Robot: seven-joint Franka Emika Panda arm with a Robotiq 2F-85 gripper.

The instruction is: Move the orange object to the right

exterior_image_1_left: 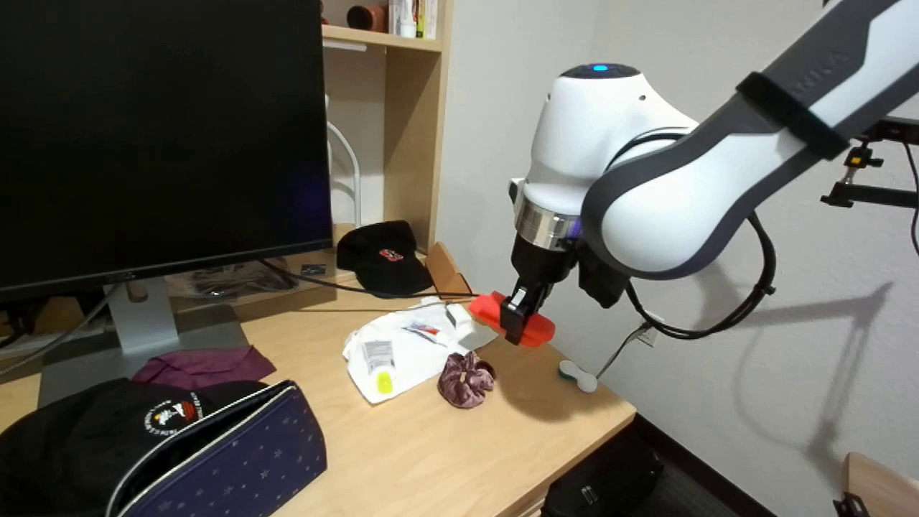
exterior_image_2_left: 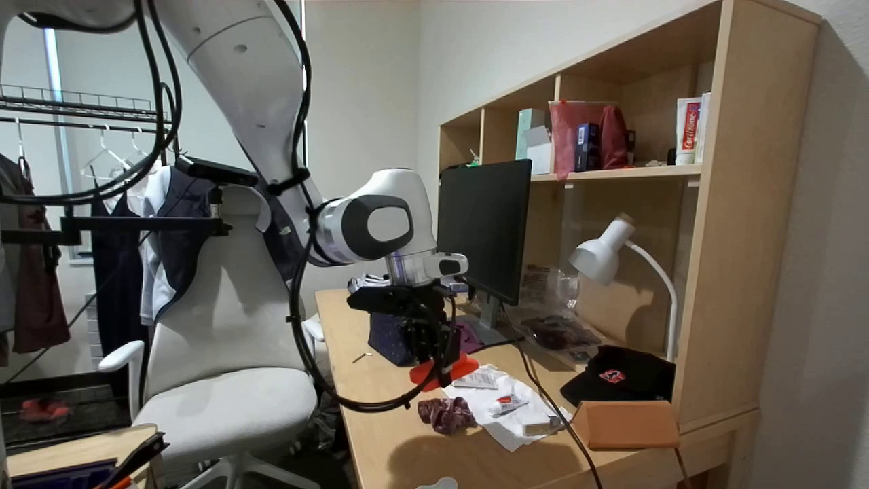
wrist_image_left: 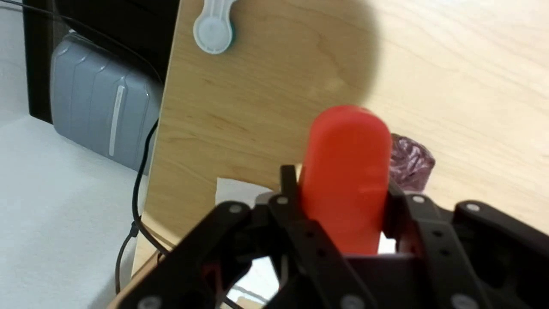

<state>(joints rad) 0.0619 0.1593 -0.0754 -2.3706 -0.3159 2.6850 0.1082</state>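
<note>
The orange object (exterior_image_1_left: 540, 332) is a bright orange-red oblong bar with rounded ends. My gripper (exterior_image_1_left: 515, 324) is shut on its middle, with the two ends sticking out on either side. It is held in the air above the desk, and a shadow lies on the wood below. In an exterior view, the orange object (exterior_image_2_left: 465, 367) is partly hidden by the black gripper (exterior_image_2_left: 442, 375). In the wrist view, the orange object (wrist_image_left: 348, 171) stands between the two black fingers, touching both. The fingers' inner faces are partly hidden.
A maroon scrunchie (exterior_image_1_left: 454, 391) lies below, beside a white cloth (exterior_image_1_left: 413, 359) carrying small tubes. A white lens case (exterior_image_1_left: 579, 377) lies near the desk's edge. A star-patterned pouch (exterior_image_1_left: 251, 459), a black cap (exterior_image_1_left: 391, 269), a monitor (exterior_image_1_left: 165, 143) and a brown box (exterior_image_2_left: 628, 424) stand around.
</note>
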